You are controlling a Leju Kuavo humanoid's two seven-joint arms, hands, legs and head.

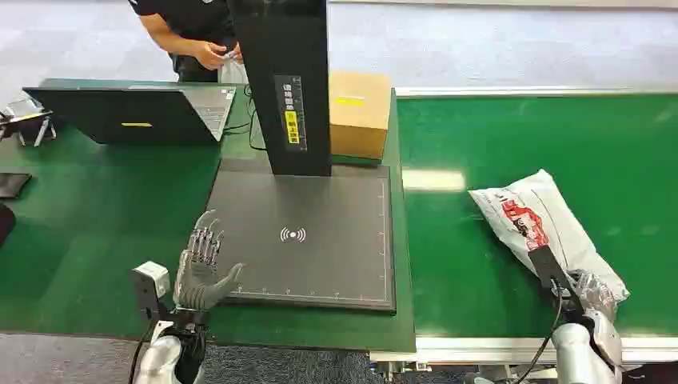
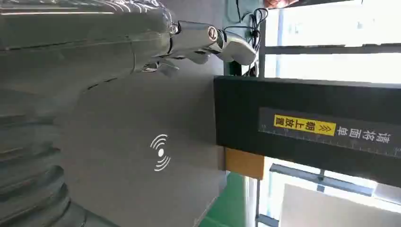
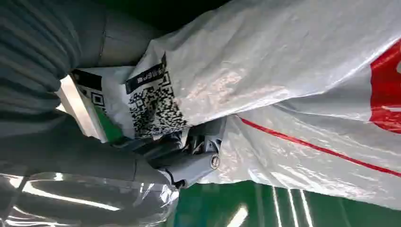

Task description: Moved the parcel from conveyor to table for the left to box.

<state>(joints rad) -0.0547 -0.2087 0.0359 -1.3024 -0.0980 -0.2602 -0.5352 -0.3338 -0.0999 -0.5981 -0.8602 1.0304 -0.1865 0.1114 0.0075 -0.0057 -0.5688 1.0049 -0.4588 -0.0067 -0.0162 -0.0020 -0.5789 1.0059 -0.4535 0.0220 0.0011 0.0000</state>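
1. Parcel (image 1: 537,218): a white plastic mailer with red print, lying on the green conveyor (image 1: 496,144) at the robot's right, near its front edge; a printed code label (image 3: 153,101) sits at the end nearest the robot.
2. Right robot hand (image 1: 593,293): at the near end of the parcel, fingers (image 3: 189,146) closed on the bag's edge beside the label, gripping it.
3. Left robot hand (image 1: 201,268): open, holding nothing, fingers spread and pointing away from the robot, at the near left corner of the dark scanning pad (image 1: 320,208).
4. Desk (image 1: 96,216): green-topped; carries the scanning pad, a black upright column (image 1: 281,80), a cardboard box (image 1: 360,112) behind the column, and a laptop (image 1: 136,112) at far left.
5. Person (image 1: 192,36): stands behind the desk, hands together.
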